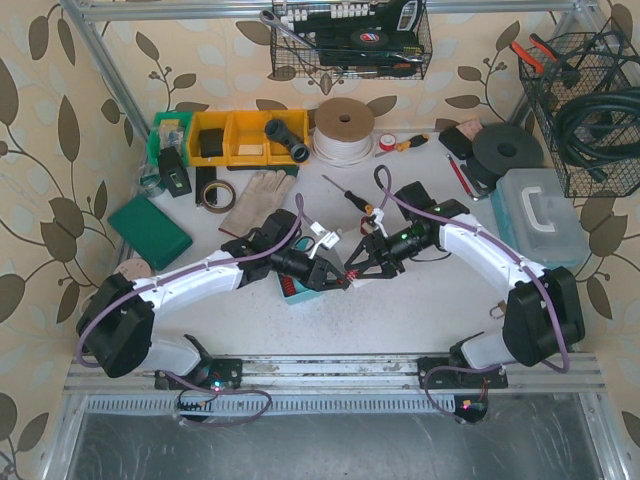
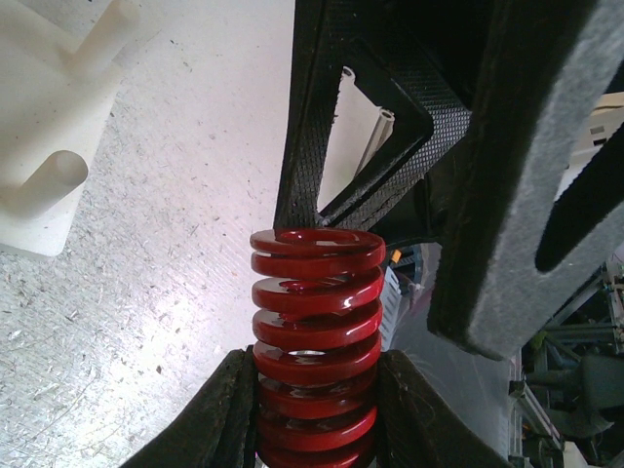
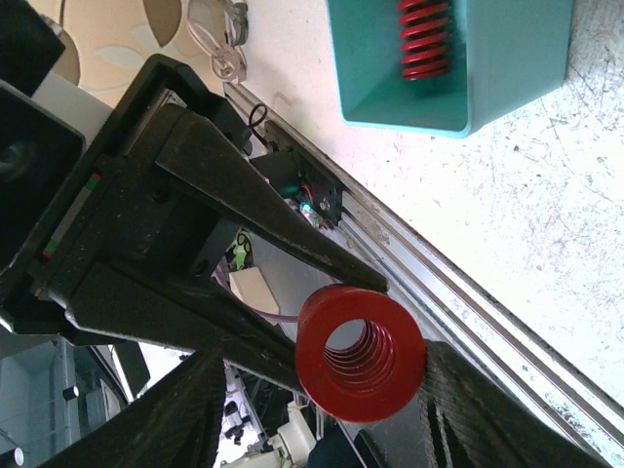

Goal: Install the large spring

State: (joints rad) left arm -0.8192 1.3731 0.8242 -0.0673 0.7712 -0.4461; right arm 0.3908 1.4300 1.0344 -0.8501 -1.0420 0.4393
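The large red spring (image 2: 315,322) is clamped crosswise between the fingers of the left gripper (image 2: 317,395) above the middle of the table, its free end pointing to 12 o'clock in the left wrist view. The right gripper (image 3: 327,366) stands wide, a finger on either side of that coil end. A teal bin (image 3: 507,68) holding more red springs (image 3: 422,39) sits at 8 o'clock of the grippers, and a white peg fixture (image 2: 44,185) at 11 o'clock. Print on the packages in the wire basket (image 1: 350,40) is too small to read.
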